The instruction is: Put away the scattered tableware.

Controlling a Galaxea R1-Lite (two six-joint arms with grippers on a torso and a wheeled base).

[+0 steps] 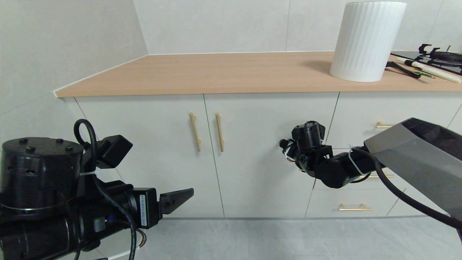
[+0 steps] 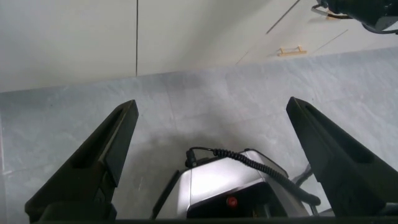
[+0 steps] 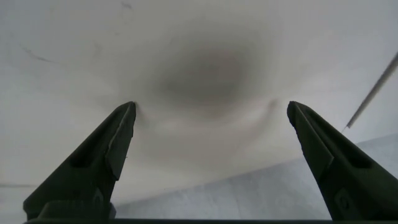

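Several long utensils (image 1: 427, 69), among them a white stick and a black-handled piece, lie at the far right of the wooden countertop (image 1: 216, 72). A tall white ribbed container (image 1: 366, 39) stands just left of them. My right gripper (image 1: 287, 147) is well below the counter, close to a white cabinet door (image 3: 205, 68); the right wrist view shows its fingers (image 3: 115, 143) spread open with nothing between them. My left gripper (image 1: 178, 200) hangs low at the left, over the grey floor (image 2: 205, 106), open and empty.
White cabinet doors (image 1: 252, 151) with two upright gold handles (image 1: 195, 131) fill the front below the counter. Drawers with gold bar handles (image 1: 354, 207) sit at the right. A black stove grate (image 1: 442, 55) is at the counter's far right edge. Tiled walls bound the left and back.
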